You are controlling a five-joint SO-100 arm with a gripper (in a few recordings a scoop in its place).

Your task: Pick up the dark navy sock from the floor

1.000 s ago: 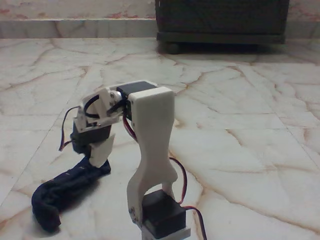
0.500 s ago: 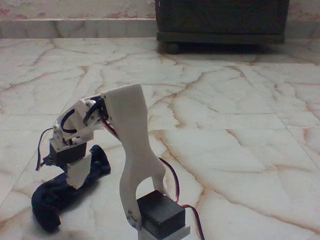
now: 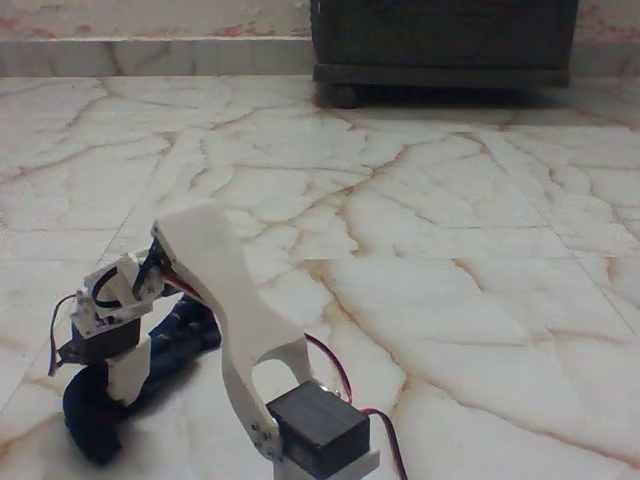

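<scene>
Hovering low, the gripper (image 3: 125,385) meets the dark navy sock (image 3: 150,375) on the floor (image 3: 450,250); jaw spread unclear, possibly narrow. No legible writing.

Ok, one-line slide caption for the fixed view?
White arm's gripper lowered onto the dark navy sock lying on the marble floor, dark cabinet behind.

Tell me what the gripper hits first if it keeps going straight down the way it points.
The gripper points down at the sock, so the sock comes first, with the floor right under it. The white finger already overlaps the fabric; whether it touches yet is unclear from this fixed view.
</scene>
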